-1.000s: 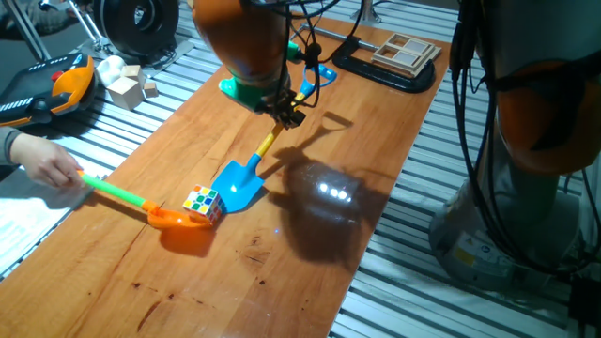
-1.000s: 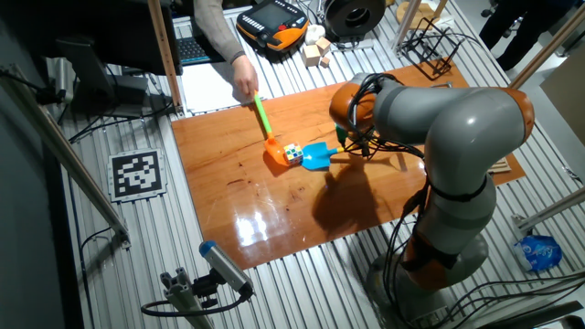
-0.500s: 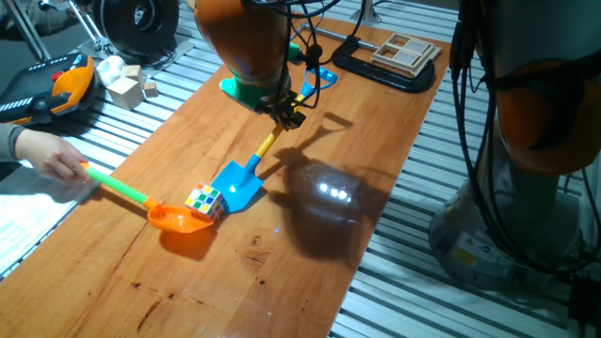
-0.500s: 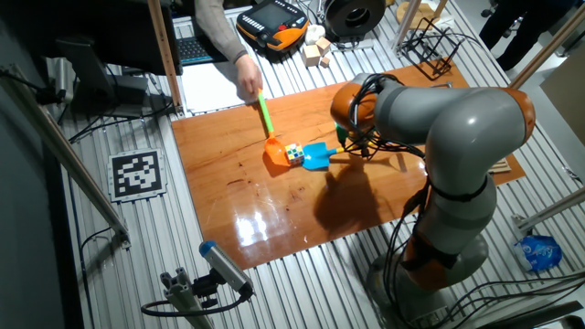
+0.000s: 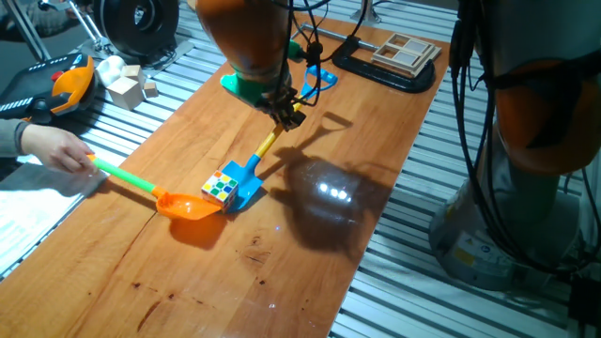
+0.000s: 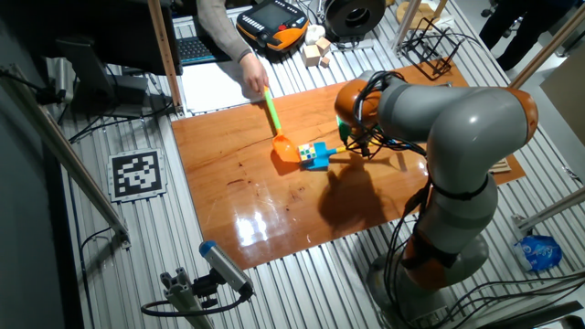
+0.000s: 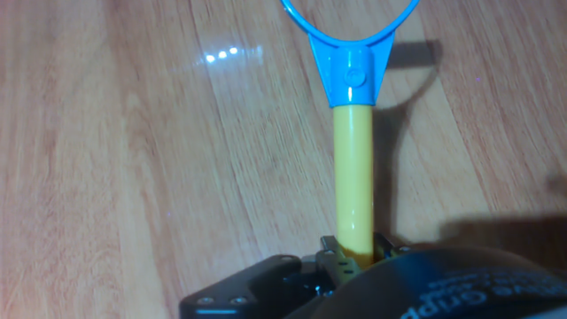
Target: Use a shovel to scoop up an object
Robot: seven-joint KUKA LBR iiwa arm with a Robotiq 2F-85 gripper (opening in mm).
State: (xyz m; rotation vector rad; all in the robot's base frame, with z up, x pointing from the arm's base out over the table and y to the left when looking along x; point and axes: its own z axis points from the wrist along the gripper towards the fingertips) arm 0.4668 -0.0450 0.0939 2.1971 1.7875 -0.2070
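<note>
Shovel [image 5: 250, 176] blade partly hidden under cube [image 5: 221, 187], which sits on it mid-table. Hand view cuts off the blue end loop [image 7: 351, 35]. Gripper [image 5: 287, 111] angled down, clamped on the yellow shaft. A person's hand [image 5: 52, 150] holds an orange scoop [image 5: 191, 206] touching the cube. Glossy wooden table [image 5: 310, 244]; pale blocks [image 5: 129, 86] beyond far-left edge.

Bulky rounded arm [image 6: 457, 119] in smooth grey casing, with glossy orange bands at the joints. Black cables looped in a bundle beside the orange wrist segment [image 5: 239, 38], more trailing down the grey column. Teal-green flange under that wrist. Small black gripper [image 5: 286, 111] below the flange, dark housing bearing faint pale lettering in the hand view.
</note>
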